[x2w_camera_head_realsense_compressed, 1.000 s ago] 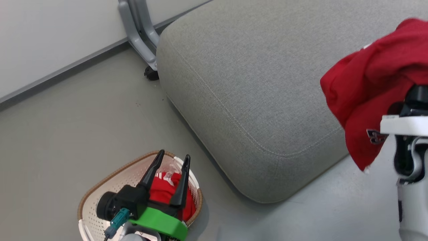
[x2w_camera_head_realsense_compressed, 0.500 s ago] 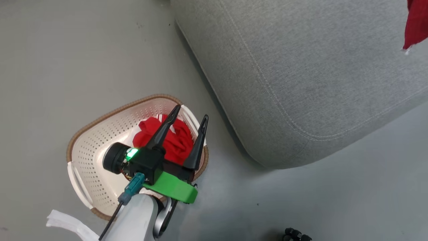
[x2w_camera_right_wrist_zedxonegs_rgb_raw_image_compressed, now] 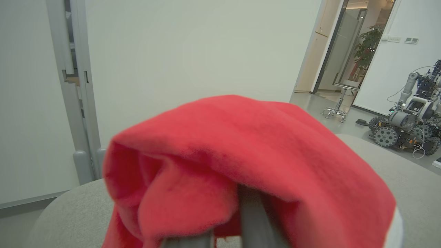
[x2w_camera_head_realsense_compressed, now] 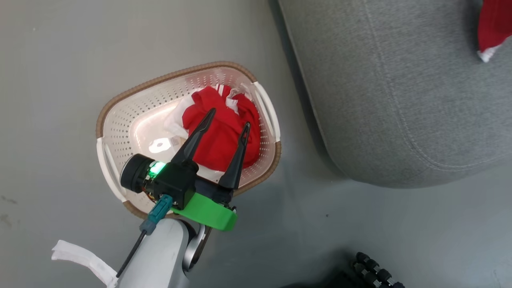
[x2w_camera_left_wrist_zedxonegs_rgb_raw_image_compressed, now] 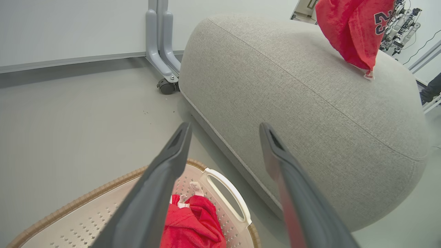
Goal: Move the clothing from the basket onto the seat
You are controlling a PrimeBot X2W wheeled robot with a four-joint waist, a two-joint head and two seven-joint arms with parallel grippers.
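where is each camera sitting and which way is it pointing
Head: up high, looking down at the floor, basket, seat; open left claw and pale forearm show.
Left wrist: behind the left claw, facing over the basket toward the seat.
Right wrist: behind the right claw, facing a wall; held red top drapes over it.
Shared: head and left wrist both show the basket's red garment.

The left tool [x2w_camera_head_realsense_compressed: 229,117] hangs with jaws spread wide over the basket [x2w_camera_head_realsense_compressed: 105,120], above the crumpled red garment [x2w_camera_head_realsense_compressed: 224,140] that fills its right half; the left half is bare but for a paper label [x2w_camera_head_realsense_compressed: 160,145]. Only a narrow strip of floor parts the basket from the seat [x2w_camera_head_realsense_compressed: 400,112], whose rounded wall rises beside it. The seat's broad top lies free except at its far right, where the hanging garment [x2w_camera_left_wrist_zedxonegs_rgb_raw_image_compressed: 351,31] dangles over it, and a grey post [x2w_camera_left_wrist_zedxonegs_rgb_raw_image_compressed: 162,44] stands at its far corner.
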